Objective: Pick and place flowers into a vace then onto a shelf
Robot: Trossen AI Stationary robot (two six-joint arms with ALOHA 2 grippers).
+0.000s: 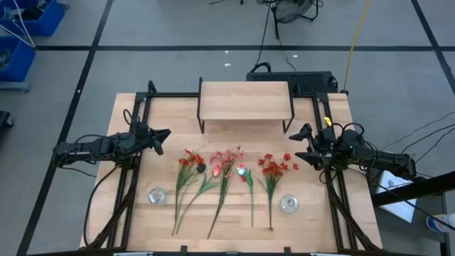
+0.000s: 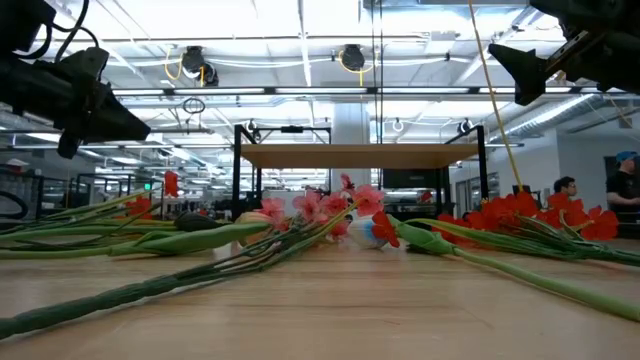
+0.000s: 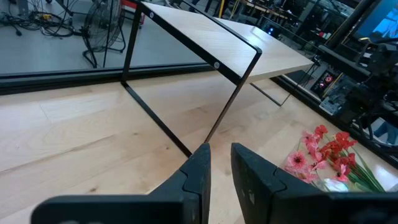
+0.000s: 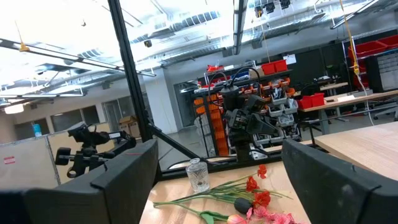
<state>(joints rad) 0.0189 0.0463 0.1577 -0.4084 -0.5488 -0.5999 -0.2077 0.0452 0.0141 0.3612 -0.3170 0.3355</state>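
Note:
The flowers [image 1: 227, 178] lie flat in a row on the wooden table, red and pink blossoms toward the shelf [image 1: 245, 99], green stems toward the near edge; they also show in the low view [image 2: 330, 215]. Two clear glass vases [image 1: 157, 195] [image 1: 288, 204] stand near the front, one on each side of the stems. My left gripper [image 1: 165, 136] hovers left of the blossoms, shut but for a narrow slit [image 3: 221, 165], with nothing between the fingers. My right gripper [image 1: 304, 142] hovers right of them, open wide [image 4: 227, 186] and empty.
The shelf stands on thin black legs [image 3: 155, 118] at the table's far middle, with bare wood under it. A black frame [image 1: 135, 178] runs along both table sides. A black box [image 1: 295, 80] sits behind the shelf. People [image 2: 565, 190] show in the room beyond.

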